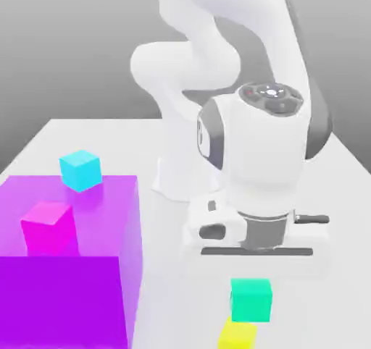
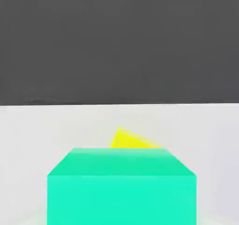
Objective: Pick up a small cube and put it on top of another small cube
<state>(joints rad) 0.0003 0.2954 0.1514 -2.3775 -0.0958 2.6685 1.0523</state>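
The small teal-green cube point(image 1: 251, 299) sits directly under my gripper point(image 1: 258, 252), near the front of the exterior view. The small yellow cube point(image 1: 238, 335) is right in front of it and slightly toward the exterior view's left, its top edge overlapped by the green one. I cannot tell whether the green cube rests on the table or hangs above it. In the hand view the green cube point(image 2: 121, 186) looms very close, and a corner of the yellow cube point(image 2: 130, 140) peeks out from behind it.
A large translucent purple block point(image 1: 72, 297) fills the exterior view's left front, with a magenta cube point(image 1: 48, 228) seen in it. A sky-blue cube point(image 1: 80, 170) stands at its far edge. The arm's white base point(image 1: 181, 174) rises at the table's middle.
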